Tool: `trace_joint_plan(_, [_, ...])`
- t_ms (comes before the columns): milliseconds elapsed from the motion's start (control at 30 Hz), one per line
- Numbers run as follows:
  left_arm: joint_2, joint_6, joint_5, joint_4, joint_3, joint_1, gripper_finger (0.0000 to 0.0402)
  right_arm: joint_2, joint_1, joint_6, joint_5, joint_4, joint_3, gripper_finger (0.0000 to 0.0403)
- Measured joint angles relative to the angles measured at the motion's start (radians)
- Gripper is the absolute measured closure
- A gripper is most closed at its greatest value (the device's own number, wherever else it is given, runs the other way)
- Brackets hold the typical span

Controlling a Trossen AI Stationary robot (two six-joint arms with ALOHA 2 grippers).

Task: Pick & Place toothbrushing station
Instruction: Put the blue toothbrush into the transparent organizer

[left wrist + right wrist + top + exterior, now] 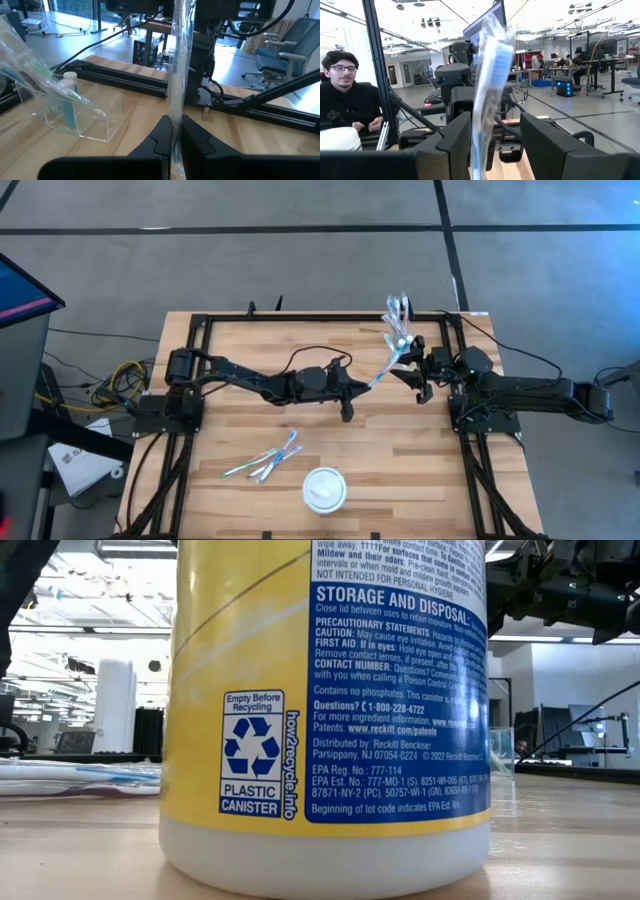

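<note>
**Wrapped toothbrush bridging both grippers**

High view: left gripper [349,412] at mid-table pinches the wrapped toothbrush [385,370].
Right wrist view: right gripper [495,145] part open around it. Closing off-centre could bend or drop it

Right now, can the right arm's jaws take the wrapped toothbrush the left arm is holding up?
Probably yes: the wrapped toothbrush already stands between the right gripper's open jaws, nothing between them, while the left gripper is shut on its other end.
</note>
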Motion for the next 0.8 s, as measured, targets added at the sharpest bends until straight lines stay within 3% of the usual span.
trace_joint_plan(367, [0.0,0.0,-0.002,0.004,0.0,0.003,0.0395,0.086,0.02,-0.001,0.001,0.053,0.023,0.0245])
trace_joint_plan(800, [0.0,0.018,-0.002,0.002,0.0,0.003,0.0395,0.143,0.052,-0.053,0.0,0.063,0.072,0.0319])
